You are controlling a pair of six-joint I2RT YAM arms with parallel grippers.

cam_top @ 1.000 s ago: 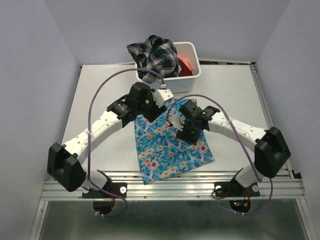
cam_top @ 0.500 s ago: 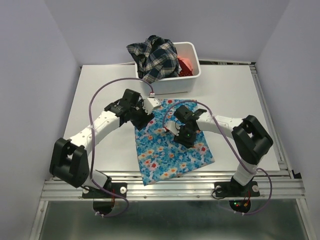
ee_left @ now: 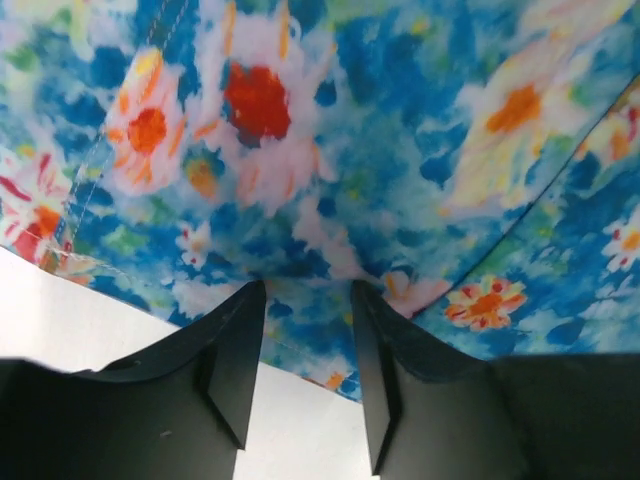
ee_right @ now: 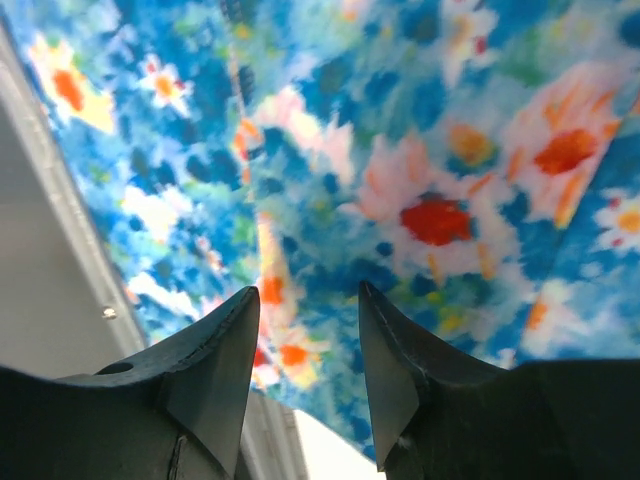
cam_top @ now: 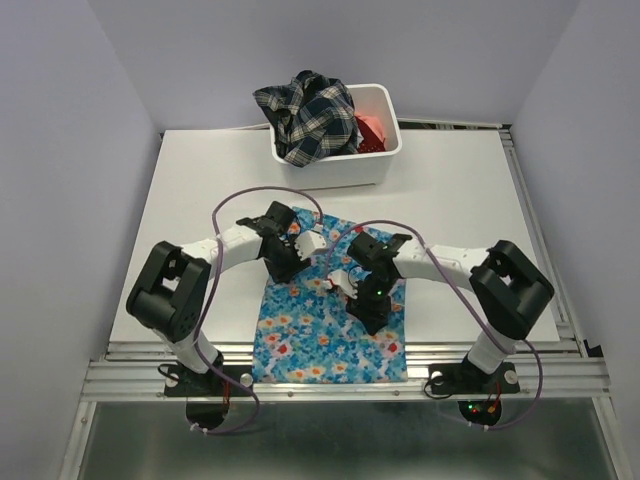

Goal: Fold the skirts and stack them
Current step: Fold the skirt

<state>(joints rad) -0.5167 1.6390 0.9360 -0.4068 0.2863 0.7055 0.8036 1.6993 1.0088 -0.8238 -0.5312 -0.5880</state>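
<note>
1. a bright blue cotton skirt with small red, orange and white flowers (cam_top: 330, 335) lies spread flat on the white table (cam_top: 200, 190). it sits between the two arms, with its near hem reaching the metal rail (cam_top: 520, 375) at the front edge.
2. the left gripper (cam_top: 285, 265) sits low at the skirt's left edge. in its wrist view the jaws stand slightly apart, with their tips over the cloth and nothing visibly pinched.
3. the right gripper (cam_top: 370, 316) is low over the skirt's middle right, its jaws likewise parted and empty.
4. both claws seem placed to square and flatten the cloth before a fold.
5. a white plastic bin (cam_top: 340, 172) at the far side holds a dark plaid skirt (cam_top: 305, 115) and a coral-red skirt (cam_top: 372, 128), both waiting.
</note>
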